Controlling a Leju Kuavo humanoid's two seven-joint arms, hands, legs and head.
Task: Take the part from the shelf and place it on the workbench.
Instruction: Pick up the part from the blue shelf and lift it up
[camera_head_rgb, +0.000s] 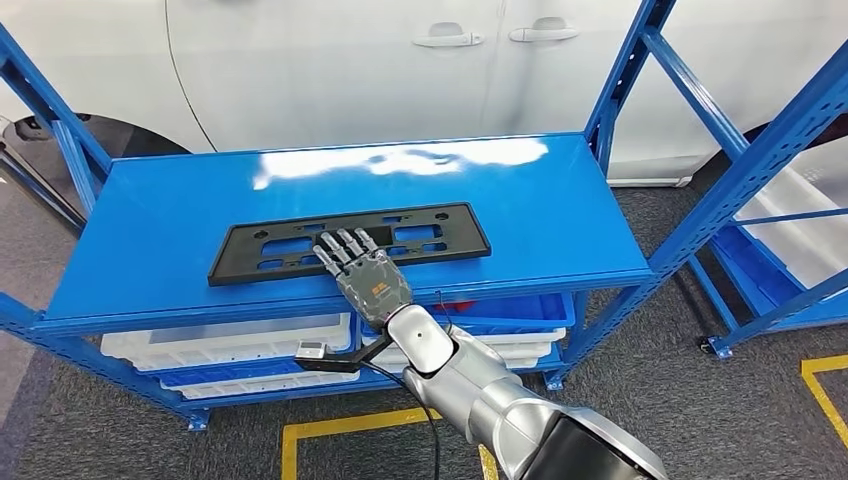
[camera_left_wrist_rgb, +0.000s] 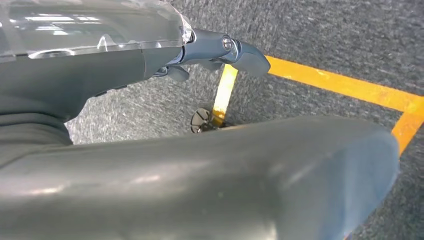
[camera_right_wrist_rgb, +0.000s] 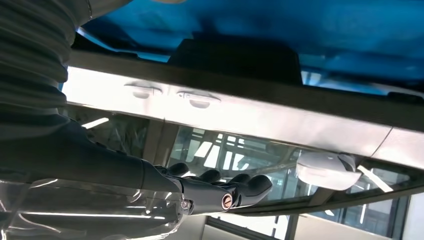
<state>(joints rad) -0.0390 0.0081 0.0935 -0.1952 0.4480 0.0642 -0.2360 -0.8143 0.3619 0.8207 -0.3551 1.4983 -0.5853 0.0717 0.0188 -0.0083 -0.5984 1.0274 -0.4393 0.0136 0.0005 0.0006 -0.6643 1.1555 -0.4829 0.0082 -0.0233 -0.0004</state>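
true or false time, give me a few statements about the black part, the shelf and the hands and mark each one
1. The black part lies flat on the top blue shelf. True.
2. The right hand is over the part's near edge, fingers stretched out across it. True.
3. The part has been lifted clear of the shelf. False: it lies flat on the shelf surface.
4. The left hand is holding the part. False: it holds nothing and hangs over grey carpet with a yellow line.
5. A red car stands behind the shelf. False: the car is white.
6. White bins sit on the level below the top shelf. True.
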